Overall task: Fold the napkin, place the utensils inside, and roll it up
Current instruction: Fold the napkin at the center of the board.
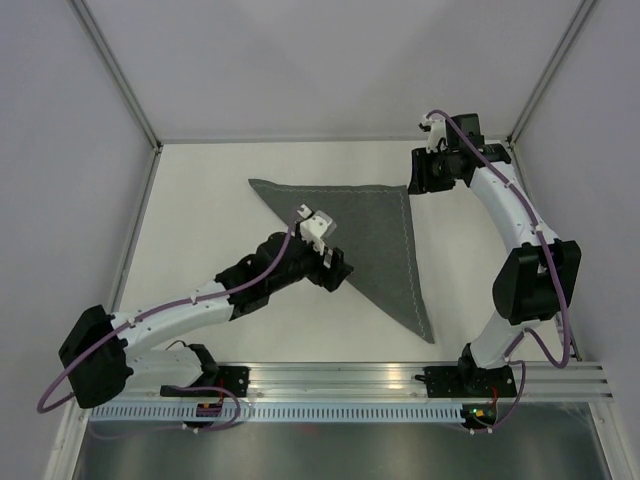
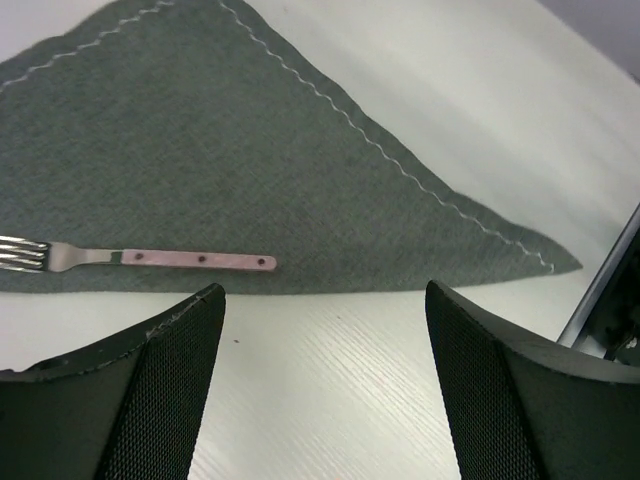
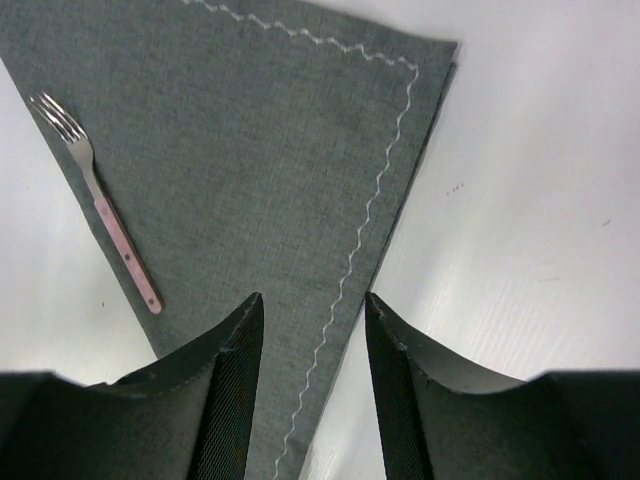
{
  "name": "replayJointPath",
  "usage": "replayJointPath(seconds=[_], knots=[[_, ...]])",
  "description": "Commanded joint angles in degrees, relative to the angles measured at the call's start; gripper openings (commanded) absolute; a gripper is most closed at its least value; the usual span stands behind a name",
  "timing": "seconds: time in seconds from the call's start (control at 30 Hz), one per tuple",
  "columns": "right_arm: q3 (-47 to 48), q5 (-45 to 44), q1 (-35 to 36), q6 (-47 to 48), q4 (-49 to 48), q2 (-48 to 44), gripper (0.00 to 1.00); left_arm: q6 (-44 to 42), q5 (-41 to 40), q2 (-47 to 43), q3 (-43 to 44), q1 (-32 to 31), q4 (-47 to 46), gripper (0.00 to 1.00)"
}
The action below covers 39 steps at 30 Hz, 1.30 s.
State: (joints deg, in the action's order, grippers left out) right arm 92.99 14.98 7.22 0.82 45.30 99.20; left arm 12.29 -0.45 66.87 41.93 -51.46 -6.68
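The napkin (image 1: pixel 375 235) lay folded in a triangle at the middle of the table (image 1: pixel 200 220), its long folded edge facing the near left and its square corner at the far right. The fork (image 2: pixel 150 258) lay on the napkin, just inside that folded edge and along it. The left gripper (image 2: pixel 325 292) stood at the folded edge, beside the fork's handle. The right gripper (image 3: pixel 312 300) stood over the hemmed edge near the far right corner, well apart from the fork.

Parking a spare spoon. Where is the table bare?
Bare white tabletop lies between the folded dark grey fabric napkin and the left wall, and right of its stitched hem. Crowded: the diagonal fold, with the pink-handled silver fork and left end effector.
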Motion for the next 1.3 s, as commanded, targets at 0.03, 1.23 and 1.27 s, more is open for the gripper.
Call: replayJointPath(seconds=[0.03, 1.23, 1.27], knots=[[-2.81, 5.83, -5.02, 0.67, -0.83, -2.17, 0.51, -7.46, -7.37, 4.40, 1.13, -7.84, -4.75, 0.85], [-7.82, 3.56, -4.23, 2.43, -3.20, -2.96, 0.40, -15.46, -10.10, 28.82, 17.21, -21.66, -7.55, 0.83], [-7.82, 3.74, -5.37, 2.35, -3.29, -2.87, 0.39, -15.72, -8.97, 29.62, 17.65, -22.01, -8.43, 0.83]])
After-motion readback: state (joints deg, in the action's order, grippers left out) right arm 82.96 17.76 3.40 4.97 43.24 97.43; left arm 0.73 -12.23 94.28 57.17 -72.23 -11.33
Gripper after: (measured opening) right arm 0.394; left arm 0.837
